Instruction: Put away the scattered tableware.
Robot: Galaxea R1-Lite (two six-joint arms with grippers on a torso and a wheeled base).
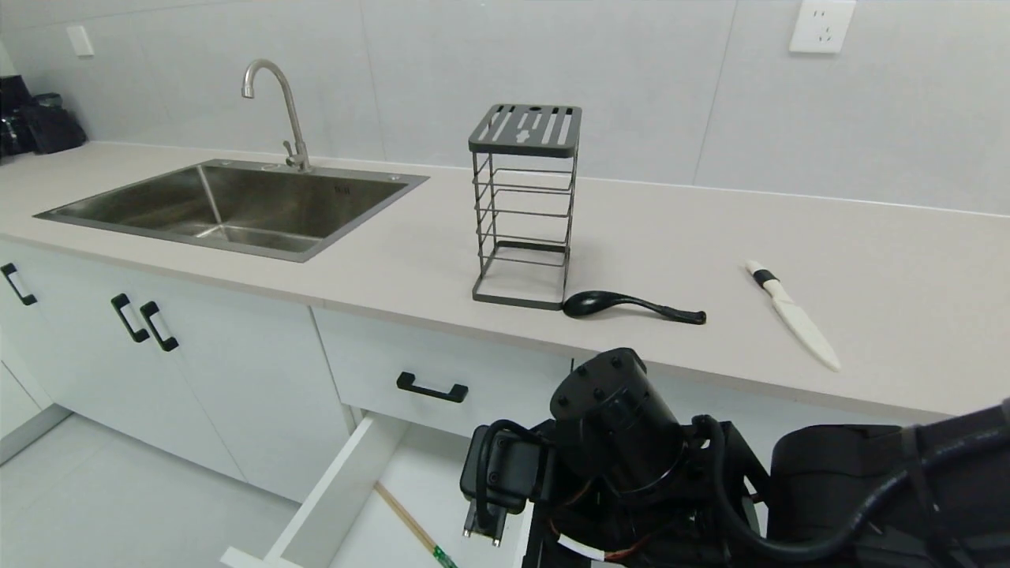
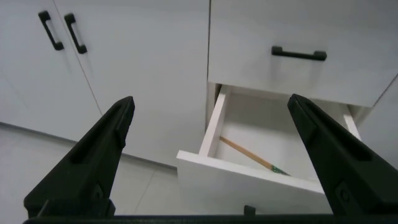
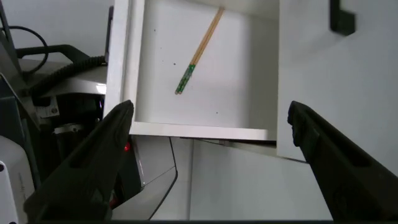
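Left-wrist view: chopstick (image 2: 252, 155) beyond end effector (image 2: 211, 101)

You're in a kitchen: a stainless sink (image 1: 237, 197) with a gooseneck faucet (image 1: 290, 118) set into a pale worktop (image 1: 671, 237), white cabinets (image 1: 237, 371) with black handles below, and a tiled wall (image 1: 631, 79) behind.
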